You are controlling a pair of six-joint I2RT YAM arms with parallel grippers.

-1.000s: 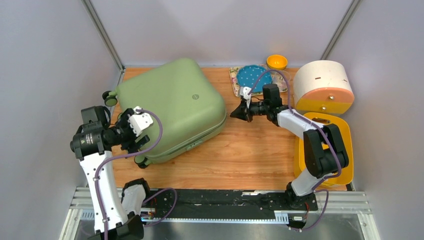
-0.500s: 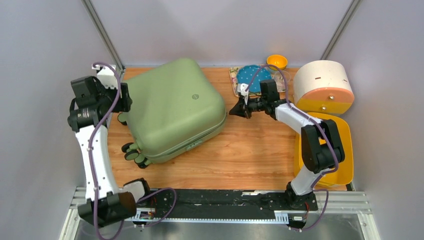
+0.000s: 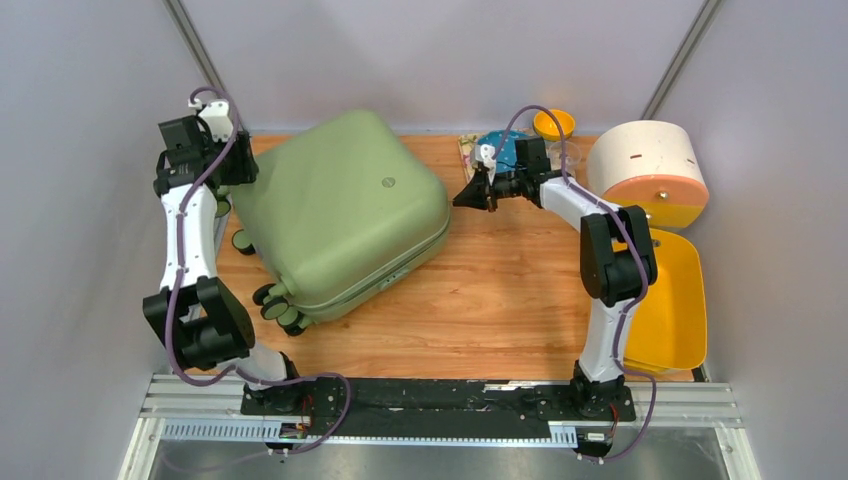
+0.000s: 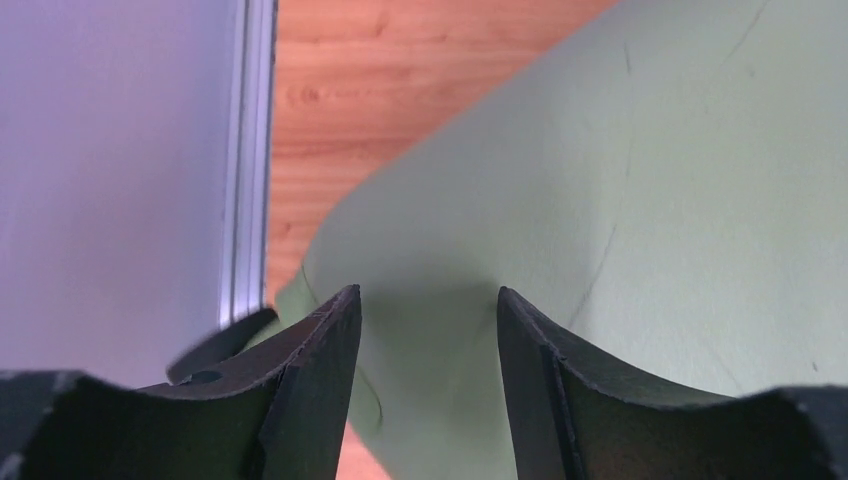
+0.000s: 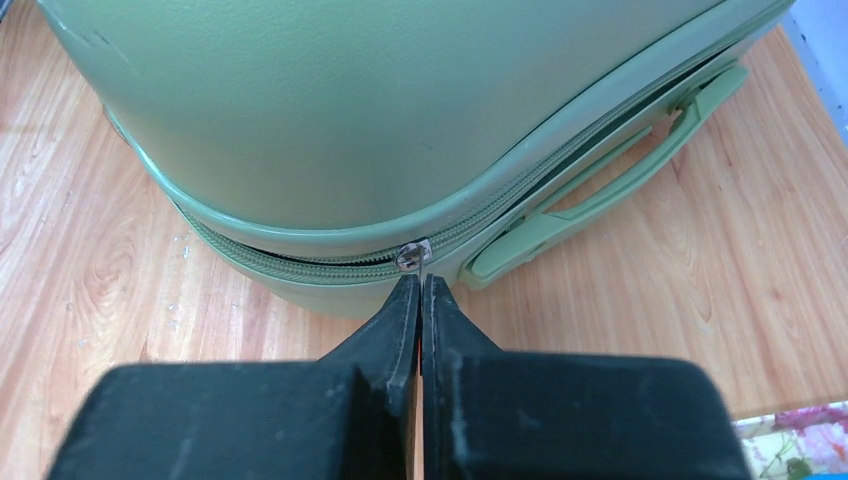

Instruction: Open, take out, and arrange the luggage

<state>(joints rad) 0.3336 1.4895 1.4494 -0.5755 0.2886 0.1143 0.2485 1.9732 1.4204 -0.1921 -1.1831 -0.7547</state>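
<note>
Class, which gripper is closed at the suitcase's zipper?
The right gripper, shut on the zipper pull of the luggage; the left gripper stands open over its shell.

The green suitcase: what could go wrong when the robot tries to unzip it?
The right gripper is pinched shut at the tiny zipper pull, so it could slip off. The left gripper is open at the far corner of the suitcase, not holding it, so it might slide or turn on the table when the zipper is tugged.
</note>
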